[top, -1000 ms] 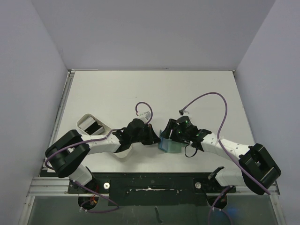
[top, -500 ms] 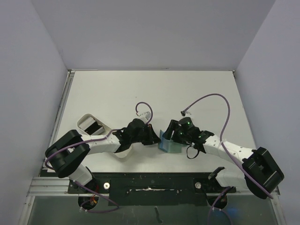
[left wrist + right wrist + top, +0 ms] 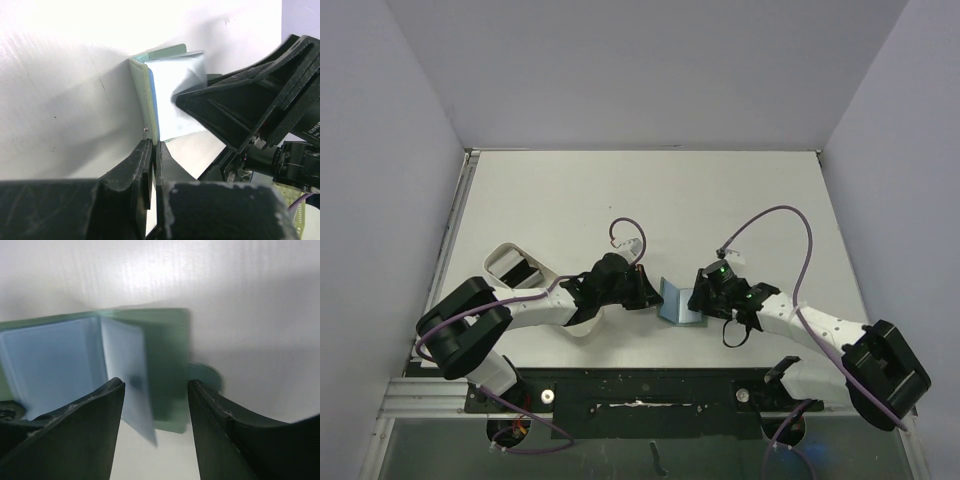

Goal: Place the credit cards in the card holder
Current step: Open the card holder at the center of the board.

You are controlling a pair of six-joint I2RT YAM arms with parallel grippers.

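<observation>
Card holder [image 3: 673, 300] open mid-frame, ready for cards: right gripper [image 3: 698, 300] backed off, jaws apart, empty; left gripper [image 3: 648, 293] clamps its cover.

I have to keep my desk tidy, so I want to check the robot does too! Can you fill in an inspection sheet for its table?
Surface: white table, a few small marks seen.
Job's things: card holder open, one flap raised, blue-grey inside showing. credit cards are perhaps the dark shapes in the white tray; too small to be sure.
Clutter: white tray, partly under the left arm.
Grippers: left gripper jaws shut on the card holder's edge; right gripper jaws open above the open holder.
Cables: purple cables loop off both wrists.
Surroundings: plain grey walls; dark table front edge with metal fittings.
</observation>
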